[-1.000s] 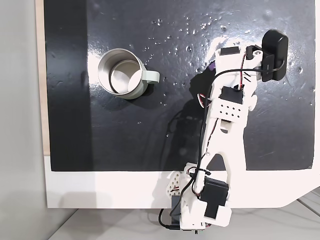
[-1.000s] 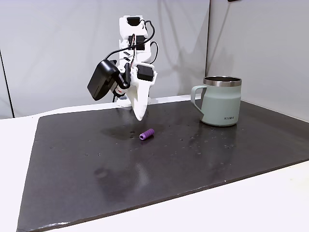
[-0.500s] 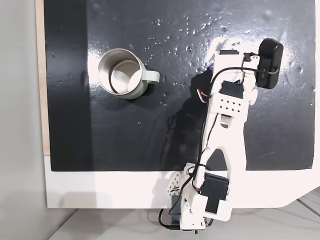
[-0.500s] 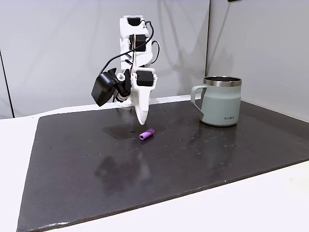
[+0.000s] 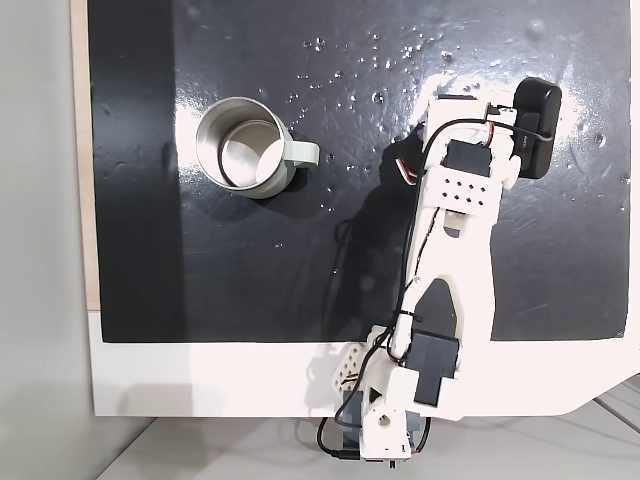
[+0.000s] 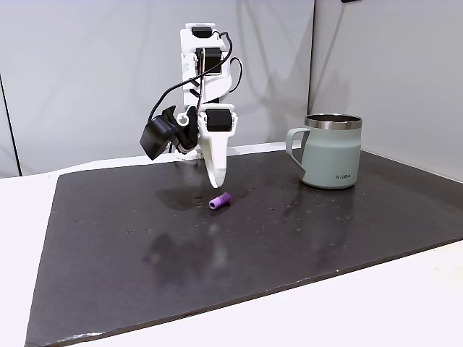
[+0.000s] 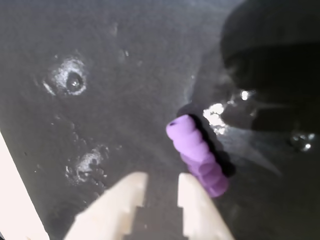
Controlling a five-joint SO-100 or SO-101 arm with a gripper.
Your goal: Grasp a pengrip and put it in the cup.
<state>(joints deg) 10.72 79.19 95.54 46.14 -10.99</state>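
Right, the gripper [image 7: 161, 181] comes into the wrist view from the bottom edge, its two pale fingertips [image 7: 131, 186] close together with only a narrow gap between them, nothing caught in that gap; the jaws are nearly pressed together and pinch nothing; the pengrip [image 7: 198, 155] lies on the black mat [image 7: 115, 75], just to the right of the right-hand fingertip in that view, its far end pointing up and left, its near end running down beside the finger; whether the finger touches it I cannot tell.

In a fixed view from the side, the gripper [image 6: 215, 181] points down, its tip hanging just above the mat [image 6: 239, 253]; the pengrip [image 6: 220, 200] lies flat on the mat right below and slightly in front of that tip, apart from it; the cup [image 6: 332, 151] stands upright well off to the right, handle turned toward the arm.

In a fixed view from above, the cup [image 5: 243, 147] sits at the left of the mat [image 5: 300, 270], handle to the right, shiny inside showing; the white arm [image 5: 452, 250] reaches up on the right, well apart from the cup, and covers the pengrip's place.
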